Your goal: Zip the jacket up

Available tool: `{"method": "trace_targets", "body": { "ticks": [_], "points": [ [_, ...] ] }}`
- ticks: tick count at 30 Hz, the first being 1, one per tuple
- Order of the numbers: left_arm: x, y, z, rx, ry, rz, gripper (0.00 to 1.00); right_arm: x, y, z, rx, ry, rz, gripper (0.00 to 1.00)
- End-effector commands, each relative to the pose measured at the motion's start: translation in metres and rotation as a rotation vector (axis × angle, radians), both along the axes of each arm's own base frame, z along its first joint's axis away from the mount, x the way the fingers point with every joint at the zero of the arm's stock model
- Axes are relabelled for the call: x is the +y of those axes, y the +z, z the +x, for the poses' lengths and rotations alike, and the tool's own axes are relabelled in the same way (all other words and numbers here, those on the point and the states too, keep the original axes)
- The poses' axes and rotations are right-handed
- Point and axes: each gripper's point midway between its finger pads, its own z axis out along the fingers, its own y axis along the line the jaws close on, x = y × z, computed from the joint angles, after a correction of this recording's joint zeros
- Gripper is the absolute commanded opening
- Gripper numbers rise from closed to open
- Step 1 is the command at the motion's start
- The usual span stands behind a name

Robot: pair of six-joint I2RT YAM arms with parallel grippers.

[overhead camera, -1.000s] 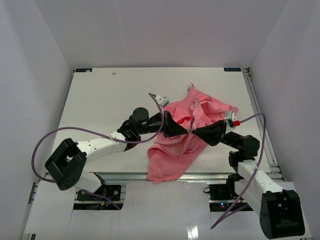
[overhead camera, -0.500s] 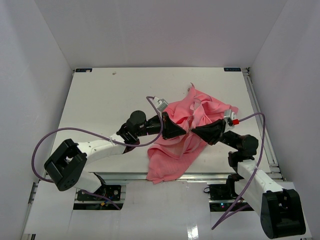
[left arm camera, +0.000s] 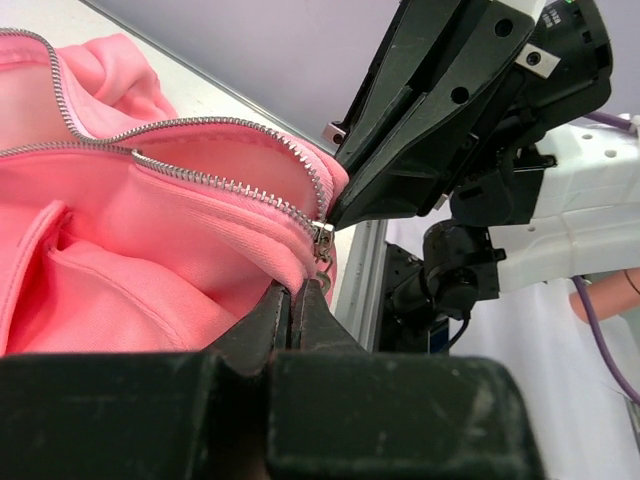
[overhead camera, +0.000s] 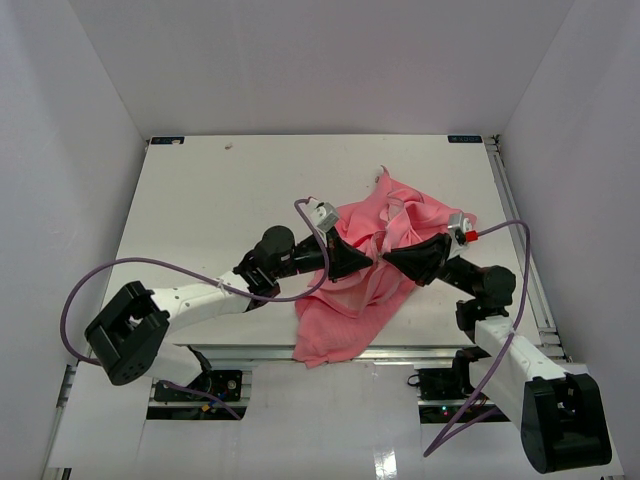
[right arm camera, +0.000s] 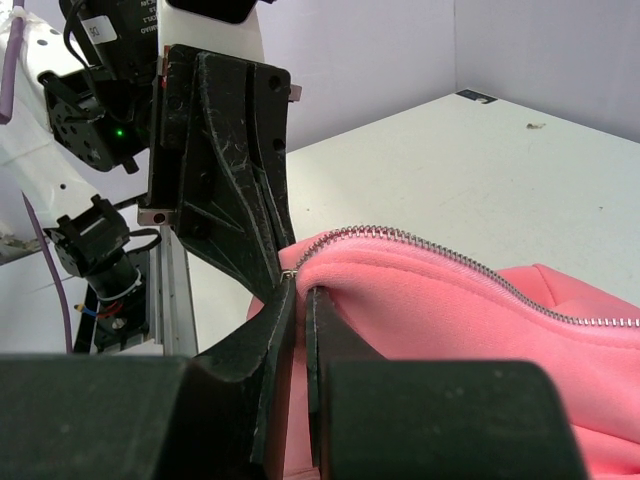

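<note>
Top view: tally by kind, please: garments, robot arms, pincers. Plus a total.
Garments: 1, the jacket
Robot arms: 2, left arm and right arm
Pincers: 2, left pincer and right pincer
Total: 5

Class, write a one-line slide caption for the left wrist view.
Left gripper pinches the pink jacket just below its zipper slider, right gripper clamped beside it.

Bright, even overhead light, only faint soft shadows on table (overhead camera: 200, 190), glare spot on near floor (overhead camera: 385, 462); wrist views: jacket (left arm camera: 150, 300) zip crisp, fingers (left arm camera: 262, 322) a dark blur along bottom edge, background soft.
</note>
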Motion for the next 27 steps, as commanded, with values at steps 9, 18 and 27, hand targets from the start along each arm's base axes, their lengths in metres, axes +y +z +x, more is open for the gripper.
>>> {"method": "trace_targets", "body": {
  "ticks": [9,18,27],
  "points": [
    [0.005,-0.022,0.0,-0.089,0.054,0.145,0.0,-0.008,0.063,0.025,-0.107,-0.112,0.09,0.08],
    [0.004,-0.033,0.001,-0.108,0.048,0.196,0.0,-0.006,0.051,0.04,-0.021,-0.119,0.048,0.08],
    [0.012,-0.023,0.013,-0.083,0.147,0.193,0.0,0.002,0.032,0.035,0.054,-0.037,-0.009,0.09]
  ]
}}
